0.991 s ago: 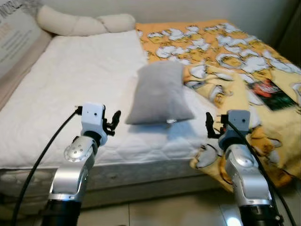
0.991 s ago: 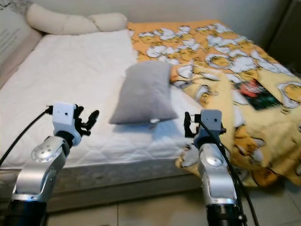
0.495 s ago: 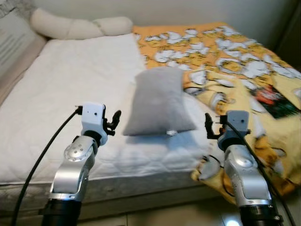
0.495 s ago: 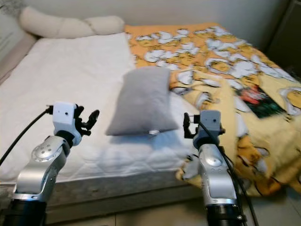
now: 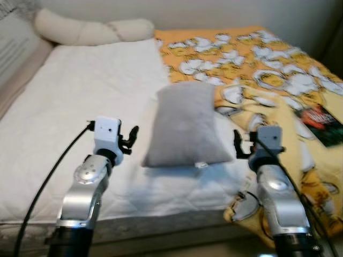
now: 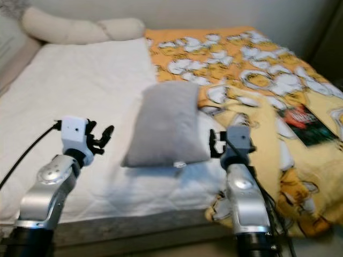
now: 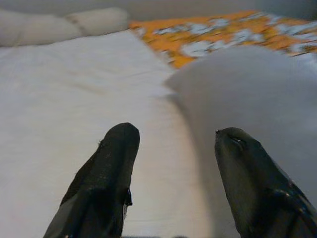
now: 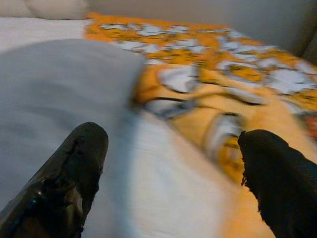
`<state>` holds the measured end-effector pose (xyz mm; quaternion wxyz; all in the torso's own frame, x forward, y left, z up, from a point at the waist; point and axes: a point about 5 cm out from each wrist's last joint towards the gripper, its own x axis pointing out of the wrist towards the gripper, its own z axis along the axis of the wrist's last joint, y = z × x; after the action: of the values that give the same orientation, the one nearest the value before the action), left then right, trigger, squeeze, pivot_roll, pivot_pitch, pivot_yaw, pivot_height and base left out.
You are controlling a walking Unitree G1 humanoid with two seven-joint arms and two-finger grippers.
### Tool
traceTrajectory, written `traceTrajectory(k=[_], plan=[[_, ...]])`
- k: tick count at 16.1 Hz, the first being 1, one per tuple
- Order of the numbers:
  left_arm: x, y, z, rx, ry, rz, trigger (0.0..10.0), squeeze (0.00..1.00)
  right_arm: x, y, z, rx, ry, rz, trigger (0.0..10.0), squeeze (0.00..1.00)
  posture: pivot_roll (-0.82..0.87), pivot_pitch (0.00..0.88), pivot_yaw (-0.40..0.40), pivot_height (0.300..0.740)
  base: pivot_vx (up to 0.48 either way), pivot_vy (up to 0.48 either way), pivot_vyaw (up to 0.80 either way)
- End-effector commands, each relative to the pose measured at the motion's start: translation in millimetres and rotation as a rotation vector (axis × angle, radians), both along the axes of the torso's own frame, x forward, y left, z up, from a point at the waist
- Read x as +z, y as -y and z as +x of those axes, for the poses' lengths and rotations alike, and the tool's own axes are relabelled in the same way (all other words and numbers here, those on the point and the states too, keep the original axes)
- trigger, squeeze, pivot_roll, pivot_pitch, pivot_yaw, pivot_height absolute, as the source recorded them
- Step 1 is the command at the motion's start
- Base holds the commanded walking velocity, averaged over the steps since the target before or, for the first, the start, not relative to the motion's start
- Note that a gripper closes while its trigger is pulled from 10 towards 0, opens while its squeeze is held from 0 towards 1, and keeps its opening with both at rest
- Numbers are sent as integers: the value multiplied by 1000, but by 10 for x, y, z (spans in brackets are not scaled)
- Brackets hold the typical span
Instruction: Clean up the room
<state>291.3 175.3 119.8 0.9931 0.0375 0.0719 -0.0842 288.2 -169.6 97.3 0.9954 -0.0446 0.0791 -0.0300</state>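
Left eye view is showing a plump grey pillow (image 5: 186, 124) lying on the white bed (image 5: 69, 101), between the released left tool (image 5: 130, 138) and released right tool (image 5: 239, 144)

No text, label, brand, number or sign can be read here. The dark booklet (image 5: 324, 124) lying on the yellow patterned blanket (image 5: 278, 75) at the far right has a red and green cover, but it is too blurred to make out any words. The pale panel (image 5: 13, 45) at the far left edge of the bed carries faint grey lines that may be writing; they are illegible.
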Motion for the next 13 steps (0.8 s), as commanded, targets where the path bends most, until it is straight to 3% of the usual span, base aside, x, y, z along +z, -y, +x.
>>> traceTrajectory(k=[1, 4, 13], plan=[[40, -2, 16, 1, 16, 0, 10000, 0, 31, -3, 22, 4, 3, -34, 10000, 0, -53, 0, 20, 740, 349, 0, 0], [38, 6, 13, -3, 16, 0, 10000, 0, 24, 26, 18, -15, 2, -31, 10000, 0, -53, 0, 21, 740, 352, 0, 679], [25, 36, -4, -23, 23, 1, 10000, 0, 33, 32, 10, -32, 18, 19, 10000, 0, -53, 0, 20, 740, 302, 0, 0]])
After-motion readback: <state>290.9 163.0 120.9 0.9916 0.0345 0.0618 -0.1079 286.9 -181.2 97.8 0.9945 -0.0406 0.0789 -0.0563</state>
